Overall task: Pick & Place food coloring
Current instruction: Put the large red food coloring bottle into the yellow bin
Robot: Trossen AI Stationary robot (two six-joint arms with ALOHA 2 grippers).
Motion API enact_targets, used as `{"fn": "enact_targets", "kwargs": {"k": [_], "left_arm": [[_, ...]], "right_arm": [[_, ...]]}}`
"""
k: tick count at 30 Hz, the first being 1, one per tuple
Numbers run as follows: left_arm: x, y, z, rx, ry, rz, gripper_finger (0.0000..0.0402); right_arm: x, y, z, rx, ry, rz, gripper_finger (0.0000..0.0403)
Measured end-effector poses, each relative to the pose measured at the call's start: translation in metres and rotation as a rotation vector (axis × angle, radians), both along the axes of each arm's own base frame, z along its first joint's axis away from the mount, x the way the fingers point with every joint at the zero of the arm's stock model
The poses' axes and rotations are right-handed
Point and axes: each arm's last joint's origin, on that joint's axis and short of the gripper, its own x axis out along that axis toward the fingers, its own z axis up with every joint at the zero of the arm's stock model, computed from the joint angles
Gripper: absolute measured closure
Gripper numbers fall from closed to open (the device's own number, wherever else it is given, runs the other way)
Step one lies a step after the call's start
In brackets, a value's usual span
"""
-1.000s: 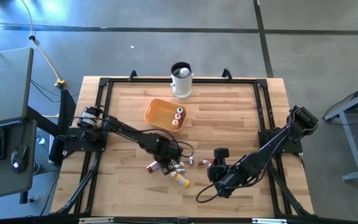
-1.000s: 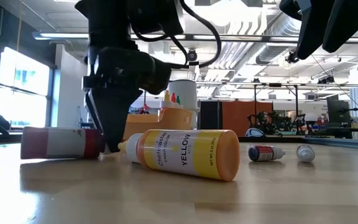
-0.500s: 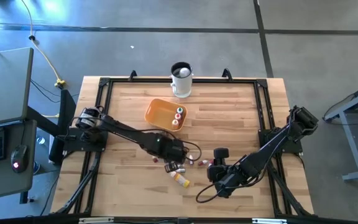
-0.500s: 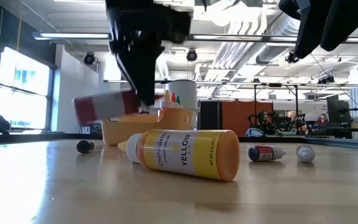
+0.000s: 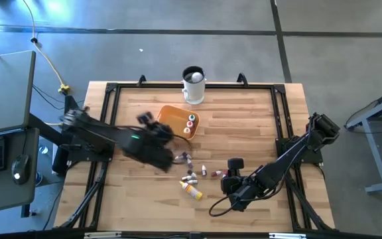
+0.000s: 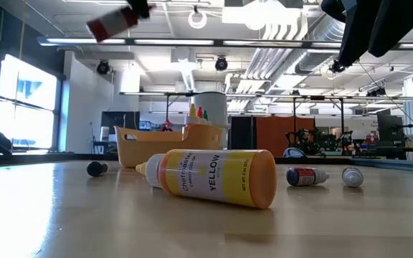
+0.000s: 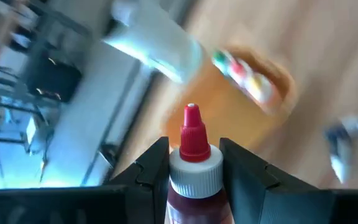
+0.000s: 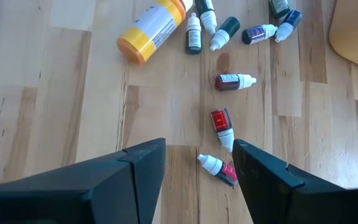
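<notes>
My left gripper (image 7: 194, 163) is shut on a red food coloring bottle (image 7: 193, 140) with a white collar and a pointed red cap. It is raised above the table beside the orange bowl (image 5: 171, 119); the low view shows the bottle (image 6: 117, 20) high up. Several more small bottles (image 5: 192, 174) lie on their sides on the wood, along with a bigger yellow bottle (image 5: 192, 191). Three bottles (image 5: 190, 123) stand in the bowl. My right gripper (image 8: 199, 144) is open and hovers over the loose bottles (image 8: 225, 121), touching none. My left gripper pinches the red bottle between its two fingers at the white collar and upper body (image 7: 194, 180), one finger (image 7: 151, 165) on each side. The cap points forward along the fingers. The bottle is lifted clear of the table and tilted in the low view.
A white mug (image 5: 193, 85) stands at the far edge, behind the bowl. A small dark bottle (image 6: 97, 169) lies on the table near the bowl (image 6: 156, 145). Black frame rails (image 5: 280, 126) run along the table's sides. Bare wood spans the far right part.
My left gripper took the red bottle from where it lay on the table, lifted it high and carried it toward the far left, up beside the orange bowl. A small dark bottle stayed on the wood where the bottle had lain.
</notes>
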Motion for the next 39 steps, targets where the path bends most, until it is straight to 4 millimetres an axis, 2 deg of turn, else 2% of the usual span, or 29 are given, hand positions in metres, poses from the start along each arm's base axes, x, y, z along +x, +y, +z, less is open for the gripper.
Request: {"fn": "enact_targets", "kwargs": {"k": [2,5,7,10,13,16,21,26,31,34,39], "left_arm": [[-0.023,0.006,0.013,0.052,-0.124,0.036,0.0288],[-0.05,0.015,0.011,0.124,-0.31,0.092,0.0288],[-0.062,0.021,-0.002,0.161,-0.419,0.121,0.0288],[-0.067,0.026,-0.036,0.183,-0.523,0.136,0.0288],[-0.058,0.033,-0.073,0.161,-0.577,0.152,0.0288],[-0.043,0.041,-0.101,0.084,-0.592,0.081,0.0288],[-0.023,0.065,-0.11,0.029,-0.723,-0.147,0.0289],[-0.026,0.098,-0.119,0.04,-0.815,-0.132,0.0289],[-0.026,0.127,-0.153,-0.038,-0.881,-0.138,0.0289],[-0.025,0.135,-0.161,-0.024,-0.952,-0.125,0.0289],[-0.016,0.137,-0.182,-0.044,-0.909,-0.163,0.0289]], "right_arm": [[0.0,0.0,0.0,0.0,0.001,0.0,0.0222],[0.0,0.0,0.0,-0.002,0.001,0.003,0.0222],[0.0,0.0,0.0,-0.007,0.002,0.011,0.0222],[0.0,0.0,0.0,-0.017,0.003,0.028,0.0222],[0.001,0.0,0.0,-0.021,-0.001,0.041,0.0222],[0.001,0.001,0.001,-0.018,-0.009,0.046,0.0222],[0.002,0.001,0.001,-0.035,-0.014,0.07,0.0222],[0.003,0.002,0.001,-0.036,-0.02,0.082,0.0222],[0.003,0.002,0.001,-0.042,-0.02,0.098,0.0222],[0.003,0.002,0.002,-0.048,-0.023,0.112,0.0222],[0.003,0.002,0.002,-0.056,-0.022,0.126,0.0222]]}}
